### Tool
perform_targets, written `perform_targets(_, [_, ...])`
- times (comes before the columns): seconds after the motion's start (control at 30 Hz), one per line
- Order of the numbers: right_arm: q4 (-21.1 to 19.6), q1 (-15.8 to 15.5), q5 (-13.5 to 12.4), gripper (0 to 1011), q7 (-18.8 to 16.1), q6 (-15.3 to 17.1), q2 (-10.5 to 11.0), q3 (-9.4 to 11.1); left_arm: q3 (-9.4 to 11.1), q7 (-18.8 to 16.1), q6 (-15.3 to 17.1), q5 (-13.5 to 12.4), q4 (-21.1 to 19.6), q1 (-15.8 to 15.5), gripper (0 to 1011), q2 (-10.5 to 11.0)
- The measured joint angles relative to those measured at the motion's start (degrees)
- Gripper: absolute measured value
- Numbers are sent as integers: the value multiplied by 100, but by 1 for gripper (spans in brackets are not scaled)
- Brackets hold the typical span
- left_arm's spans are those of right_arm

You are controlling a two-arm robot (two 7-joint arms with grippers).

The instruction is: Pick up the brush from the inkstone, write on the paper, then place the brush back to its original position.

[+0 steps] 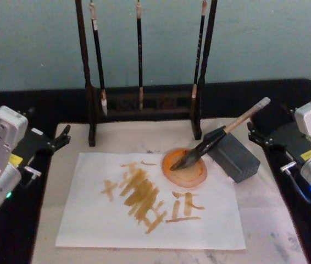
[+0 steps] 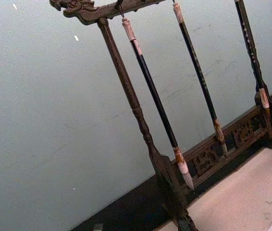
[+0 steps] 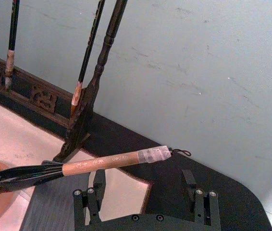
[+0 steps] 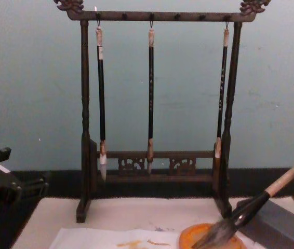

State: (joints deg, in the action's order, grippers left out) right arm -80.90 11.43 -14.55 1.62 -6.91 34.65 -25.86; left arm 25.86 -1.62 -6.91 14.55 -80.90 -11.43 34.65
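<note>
The brush (image 1: 221,135) lies slanted, its bushy tip in the round orange inkstone (image 1: 184,169) and its tan handle propped on a grey block (image 1: 235,158). No gripper touches it. The white paper (image 1: 89,225), marked with orange-yellow strokes, lies in front of the inkstone on the beige mat. My right gripper (image 1: 253,135) hovers at the mat's right edge, just right of the handle's end; in the right wrist view it (image 3: 143,192) is open and empty, with the brush (image 3: 107,162) just beyond its fingertips. My left gripper (image 1: 62,137) rests open at the mat's left edge, away from the brush.
A dark wooden rack (image 1: 144,104) with three thin black brushes hanging from it stands across the back of the mat (image 1: 271,220). The black table (image 1: 304,236) surrounds the mat. A pale green wall closes the back. In the chest view the brush tip (image 4: 217,236) meets the dish.
</note>
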Motion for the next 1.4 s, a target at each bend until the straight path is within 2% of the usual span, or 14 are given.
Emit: perform_targets(1.4, [0, 0, 0, 1000, 0, 0, 0, 0, 0, 0, 0, 0, 0, 0, 1010, 0])
